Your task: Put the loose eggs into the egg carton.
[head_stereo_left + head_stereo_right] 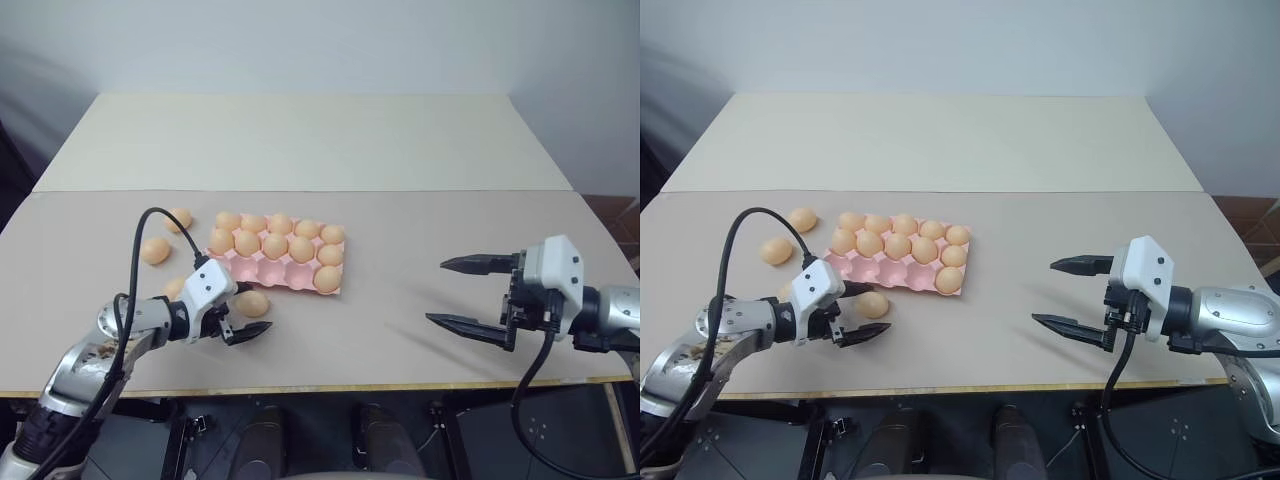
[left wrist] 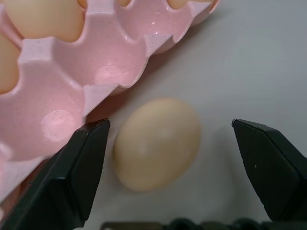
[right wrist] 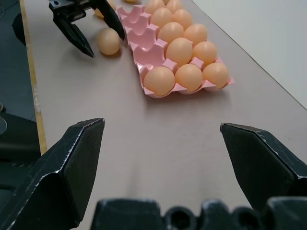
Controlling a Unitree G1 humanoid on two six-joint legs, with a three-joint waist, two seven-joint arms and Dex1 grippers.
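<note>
The pink egg carton [image 1: 262, 270] lies left of centre on the table, its two far rows full of eggs and its near row holding one egg at the right end. One loose egg [image 1: 252, 303] rests on the table just in front of the carton's empty near cups. My left gripper [image 1: 246, 314] is open around this egg [image 2: 157, 143], one finger [image 2: 72, 177] close beside it and the other finger [image 2: 273, 167] well apart. Three more loose eggs [image 1: 154, 250] lie left of the carton. My right gripper [image 1: 436, 292] hovers open and empty to the right.
The table's front edge [image 1: 330, 388] runs close below both grippers. A seam [image 1: 400, 190] divides the near tabletop from a lighter far one. The black cable [image 1: 140, 250] of my left arm arches over the loose eggs on the left.
</note>
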